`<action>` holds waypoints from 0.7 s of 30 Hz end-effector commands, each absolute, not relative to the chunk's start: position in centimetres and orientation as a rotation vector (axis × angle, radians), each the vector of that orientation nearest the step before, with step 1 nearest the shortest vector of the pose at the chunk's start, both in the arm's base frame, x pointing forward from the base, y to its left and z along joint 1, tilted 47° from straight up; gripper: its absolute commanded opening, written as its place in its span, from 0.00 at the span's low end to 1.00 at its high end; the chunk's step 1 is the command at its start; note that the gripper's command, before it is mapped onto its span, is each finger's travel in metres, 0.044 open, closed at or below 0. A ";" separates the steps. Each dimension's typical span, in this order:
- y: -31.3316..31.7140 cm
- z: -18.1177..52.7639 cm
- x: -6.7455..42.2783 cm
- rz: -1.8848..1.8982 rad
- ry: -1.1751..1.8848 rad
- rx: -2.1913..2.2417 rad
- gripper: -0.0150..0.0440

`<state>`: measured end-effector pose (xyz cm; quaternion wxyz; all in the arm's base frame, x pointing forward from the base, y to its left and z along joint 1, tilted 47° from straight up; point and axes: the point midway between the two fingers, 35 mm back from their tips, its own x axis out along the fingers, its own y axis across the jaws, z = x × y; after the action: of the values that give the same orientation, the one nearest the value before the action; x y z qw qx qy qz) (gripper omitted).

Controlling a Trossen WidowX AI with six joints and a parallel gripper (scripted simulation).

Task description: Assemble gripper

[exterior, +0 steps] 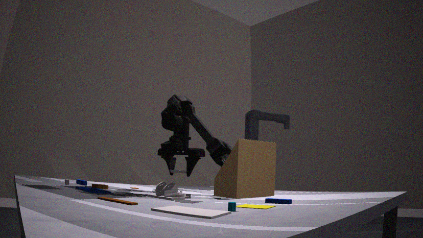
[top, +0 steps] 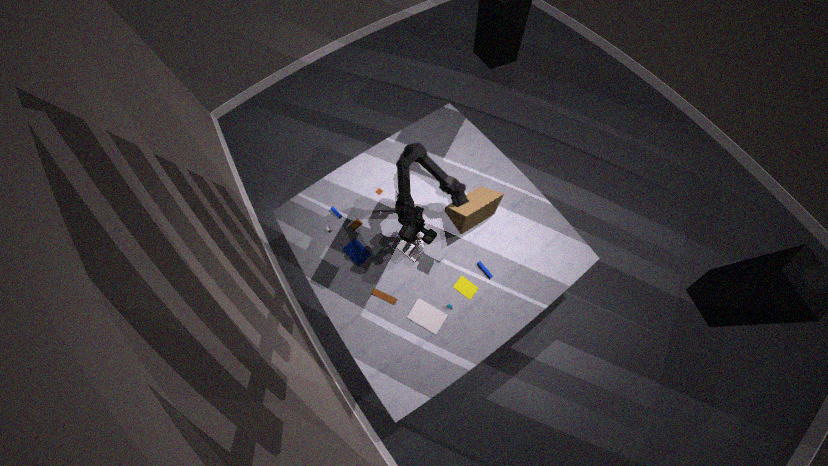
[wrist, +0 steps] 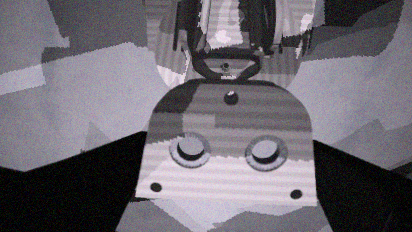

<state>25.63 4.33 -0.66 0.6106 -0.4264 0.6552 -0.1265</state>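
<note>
My gripper (exterior: 179,173) (wrist: 226,144) is shut on the housing plate (exterior: 178,171) (wrist: 227,122), a pale plate with a rounded edge, two round holes and three small dark ones. The plate looks about level and hangs above the table, apart from the parts below. The gripper base (exterior: 177,195) (wrist: 161,30) lies low on the table under and beyond the plate. Two pale curved jaws (exterior: 165,188) stand up over it, close together. The held plate hides part of the base in the wrist view, so I cannot tell whether the teeth mesh.
A tan wedge block (top: 476,207) (exterior: 256,168) stands beside the arm. A white board (top: 427,316) (exterior: 189,211), a teal piece (exterior: 231,206), a yellow sheet (top: 465,287), a blue bar (top: 484,269) and an orange strip (top: 384,296) lie around. A blue plate (top: 356,252) lies on the other side.
</note>
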 end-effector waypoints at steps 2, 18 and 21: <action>3.9 -1.1 25.8 -0.290 1.512 -0.990 0.85; 2.0 -2.9 26.1 -0.290 1.512 -0.990 0.85; 1.6 -3.3 26.2 -0.290 1.512 -0.990 0.85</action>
<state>26.26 2.08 -2.94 0.6127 -0.4256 0.6539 -0.1259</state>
